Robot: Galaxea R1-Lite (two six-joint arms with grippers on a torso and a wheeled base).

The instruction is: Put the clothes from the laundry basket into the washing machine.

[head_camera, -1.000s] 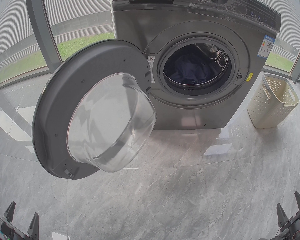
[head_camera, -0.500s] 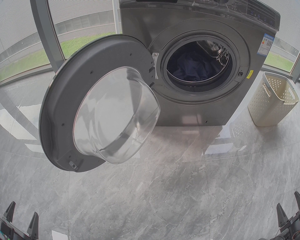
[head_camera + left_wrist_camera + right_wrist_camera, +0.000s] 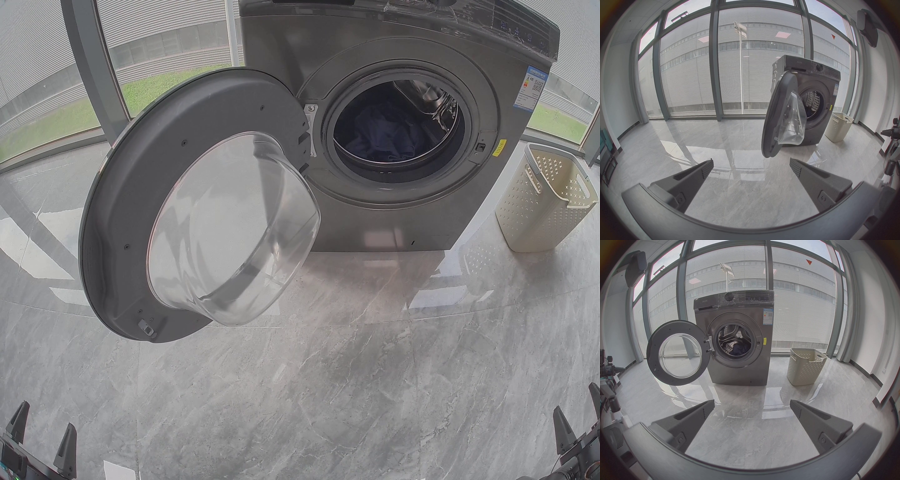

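Both wide and empty, my right tool is sitting nearer than my left tool to the laundry basket, ahead-right.

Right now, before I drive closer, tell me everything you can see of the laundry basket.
The laundry basket is a cream, plastic-looking tub with perforated walls and handle slots near the rim. It stands upright on the grey floor, right of the washing machine and apart from it. Nothing shows above its rim; its bottom is hidden. Only the floor touches it.
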